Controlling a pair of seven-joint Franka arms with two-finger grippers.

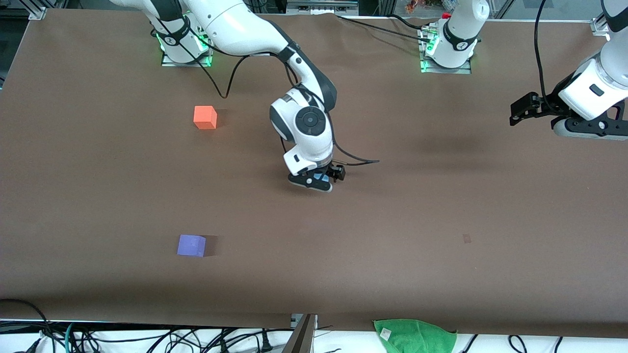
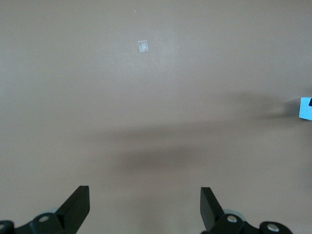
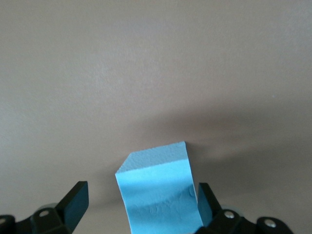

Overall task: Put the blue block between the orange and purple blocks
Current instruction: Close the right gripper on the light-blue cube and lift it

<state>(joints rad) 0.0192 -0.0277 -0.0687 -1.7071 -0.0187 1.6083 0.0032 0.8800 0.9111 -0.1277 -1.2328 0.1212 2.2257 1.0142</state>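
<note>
- blue block [image 3: 158, 187] sits between the fingers of the right gripper [image 1: 321, 179], low over the middle of the table; in the front view only a sliver of blue shows under the wrist.
- right wrist view: one finger [image 3: 204, 202] touches the block's side, the other finger [image 3: 75, 202] stands off with a gap, so the jaws are apart, not clamped on it. Block looks rotated relative to the fingers.
- the block rests on the table.
- orange block [image 1: 205, 117] on the table toward the right arm's end, farther from the front camera.
- purple block [image 1: 191, 245] also toward the right arm's end, nearer the front camera, roughly in line with the orange one; the two are well apart with bare surface between them.
- blue block is well apart from both, more toward the table's middle.
- left gripper [image 1: 520, 110] hangs over the left arm's end of the table, waiting; left wrist view shows its fingers [image 2: 78, 204] spread wide with nothing in them.
- table [image 1: 441, 220]: flat brown matte cover, soft shadows, a small pale mark [image 1: 466, 238] toward the left arm's end.
- green cloth [image 1: 414, 336] lies at the table edge nearest the front camera; cables [image 1: 147, 338] run along that edge.
- wide open surface around all three blocks.
</note>
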